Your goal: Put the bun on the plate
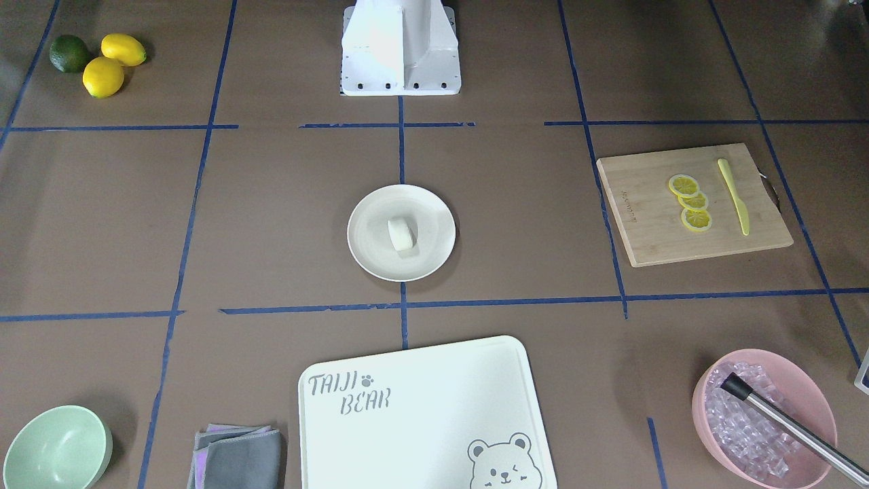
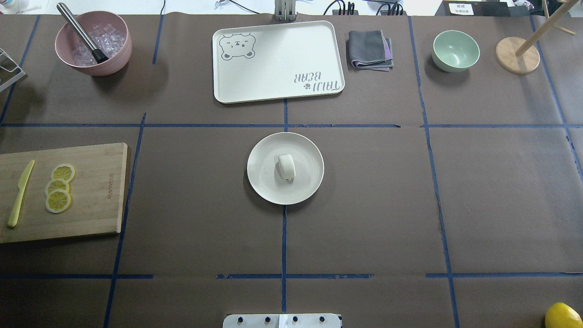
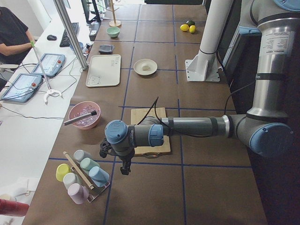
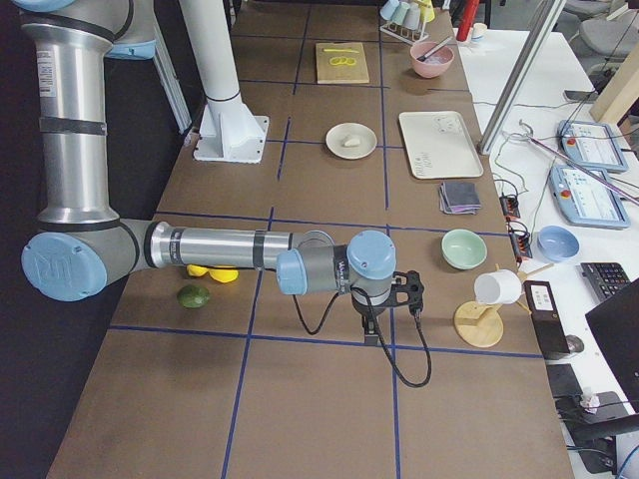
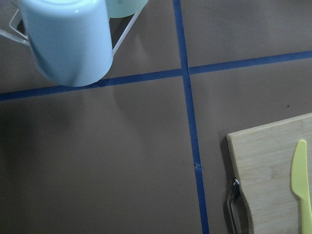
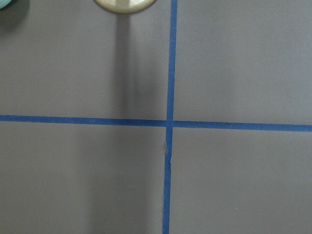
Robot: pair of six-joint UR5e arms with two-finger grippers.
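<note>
The small white bun (image 2: 286, 166) lies near the middle of the round cream plate (image 2: 264, 155) at the table's centre, also seen from the front as the bun (image 1: 401, 235) on the plate (image 1: 366, 210). No gripper is near either. My left gripper (image 3: 123, 165) hangs over bare table at the left end, beside a cup rack, far from the plate (image 3: 138, 68). My right gripper (image 4: 371, 325) hangs at the right end, far from the plate (image 4: 339, 132). Both grippers show only in the side views, so I cannot tell whether they are open or shut.
A bamboo board (image 2: 98, 191) holds lemon slices (image 2: 58, 187) and a yellow knife (image 2: 20, 193). A pink ice bowl (image 2: 93, 43), a bear-printed board (image 2: 278, 61), a grey cloth (image 2: 370, 49), a green bowl (image 2: 455, 50) and a wooden stand (image 2: 517, 55) line the far edge. Cups (image 3: 82, 171) sit by the left gripper.
</note>
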